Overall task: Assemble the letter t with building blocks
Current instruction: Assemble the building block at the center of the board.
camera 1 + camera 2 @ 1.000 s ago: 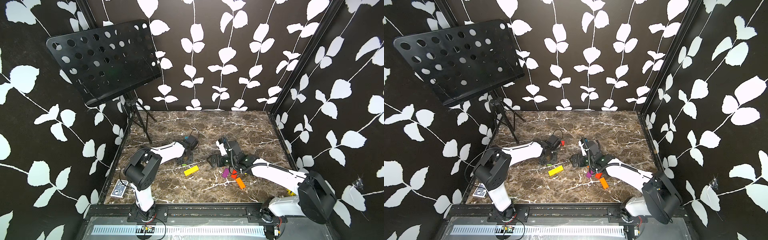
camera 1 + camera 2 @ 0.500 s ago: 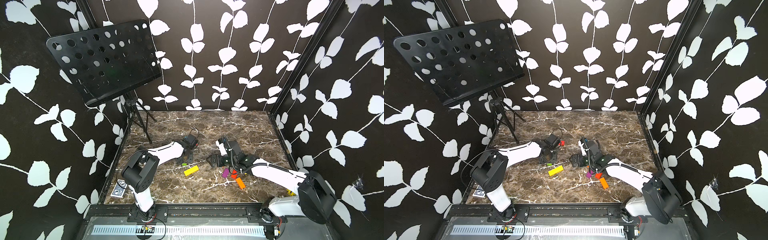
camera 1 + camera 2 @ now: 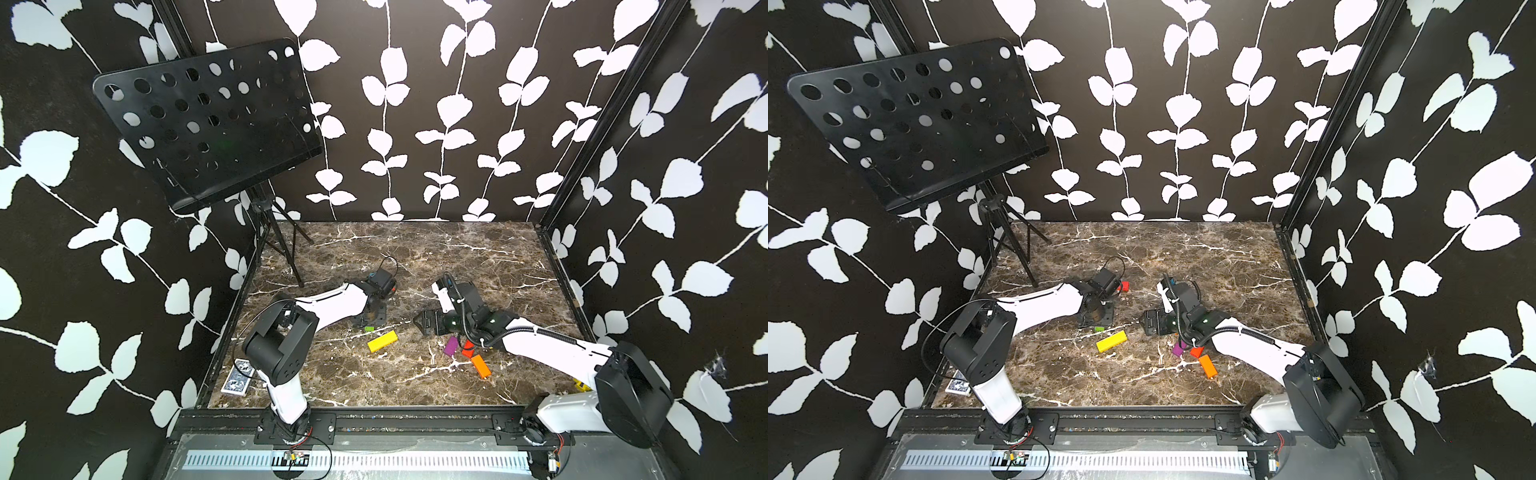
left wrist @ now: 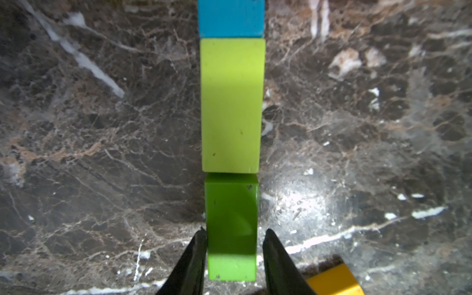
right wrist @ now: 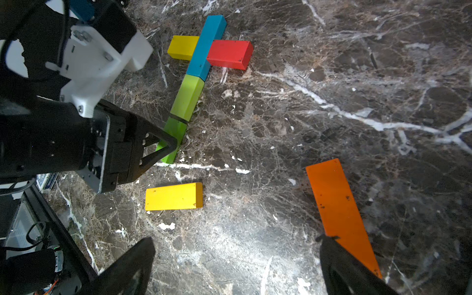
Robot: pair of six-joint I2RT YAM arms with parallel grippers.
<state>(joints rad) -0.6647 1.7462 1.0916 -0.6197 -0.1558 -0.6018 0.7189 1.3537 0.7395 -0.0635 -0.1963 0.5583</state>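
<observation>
Locating the letter t (image 5: pixel 194 86): where does it lie? — Student

On the marble table (image 5: pixel 332 76), under the left arm. The stem runs end to end: blue block (image 5: pixel 205 48), lime block (image 5: pixel 187 98), green block (image 5: pixel 173 132). A short yellow block (image 5: pixel 182 47) and a red block (image 5: pixel 229 54) abut the blue one on opposite sides, forming the crossbar. — Instructor

And the grippers? — Student

The left gripper (image 4: pixel 233 233) brackets the free end of the green block, with a finger close on either side. Whether they press on it cannot be told. The right gripper (image 5: pixel 237 240) hovers with its jaws spread wide and nothing between them. One of its fingers overlaps the end of a long orange block (image 5: pixel 337 204). — Instructor

Which blocks lie loose? — Student

A longer yellow block (image 5: pixel 173 196) lies near the stem's green end, apart from it. In both top views a purple block (image 3: pixel 451 345) and a second red block (image 3: pixel 468 345) lie beside the orange one, under the right arm. — Instructor
</observation>
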